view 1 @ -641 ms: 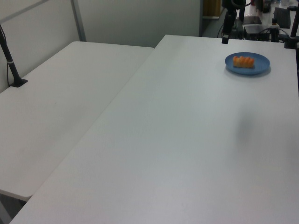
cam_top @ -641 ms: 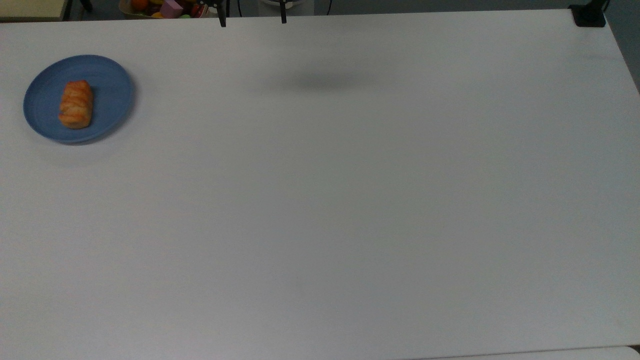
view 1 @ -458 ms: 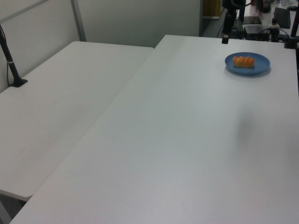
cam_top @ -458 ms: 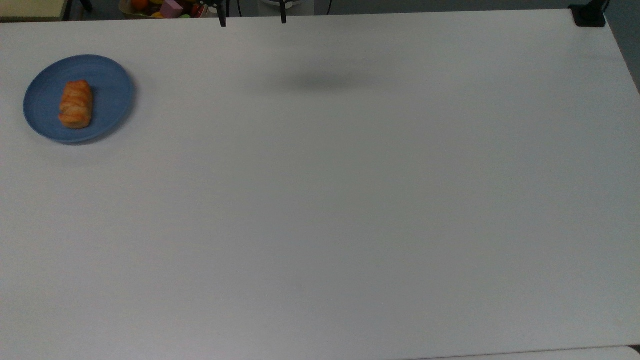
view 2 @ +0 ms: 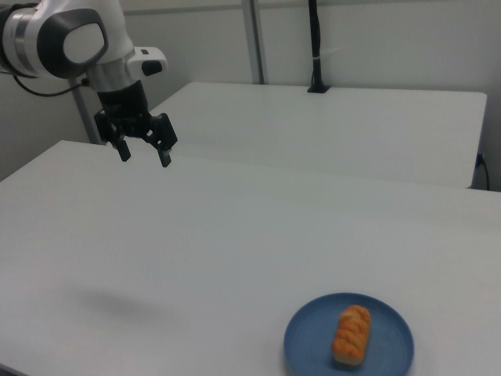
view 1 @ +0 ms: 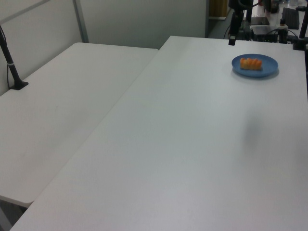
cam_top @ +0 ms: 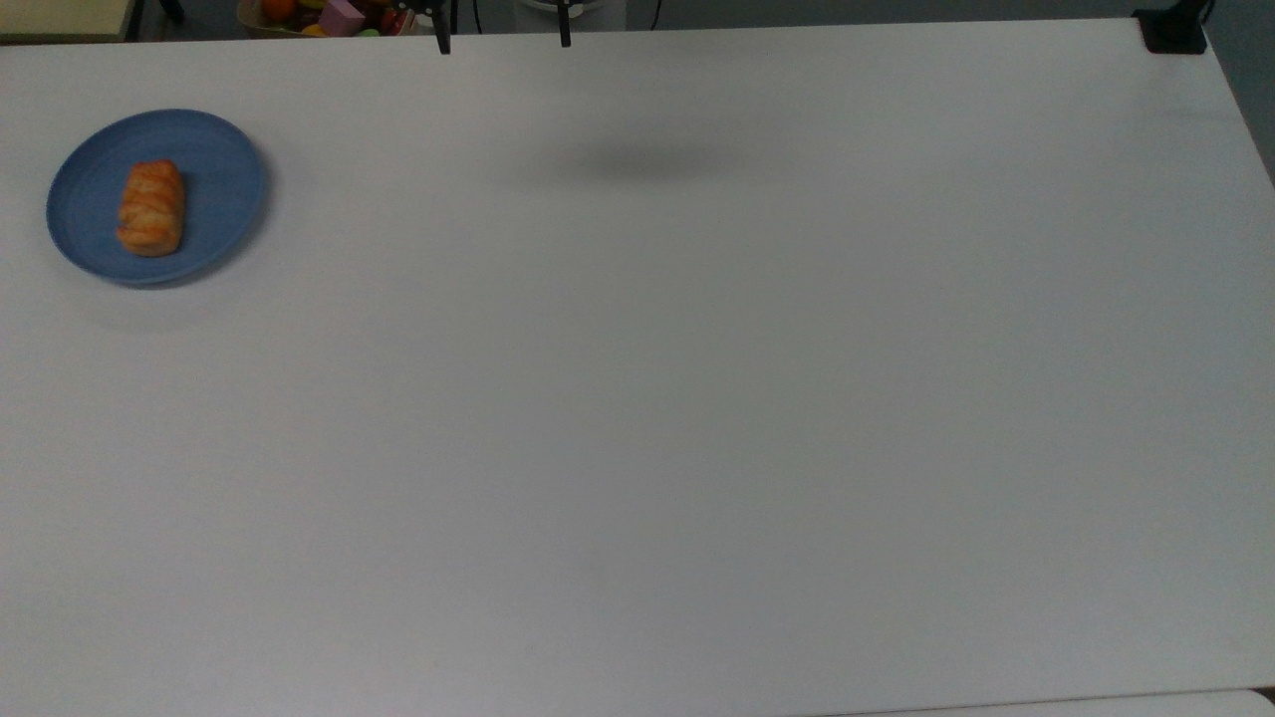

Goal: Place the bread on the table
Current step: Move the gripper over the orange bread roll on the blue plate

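The gripper is held high above the table with its two fingers spread apart and nothing between them; a soft shadow is cast on the white surface below. Well apart from it, the bread is seen lying on the blue plate, near the top view's left edge.

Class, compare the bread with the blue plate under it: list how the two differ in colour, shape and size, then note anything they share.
Colour: the bread is golden-orange with paler streaks; the blue plate is plain blue.
Shape: the bread is oblong with a segmented crust; the blue plate is round and smooth.
Size: the bread is much smaller than the blue plate.
Shared: both sit untouched near one table corner.
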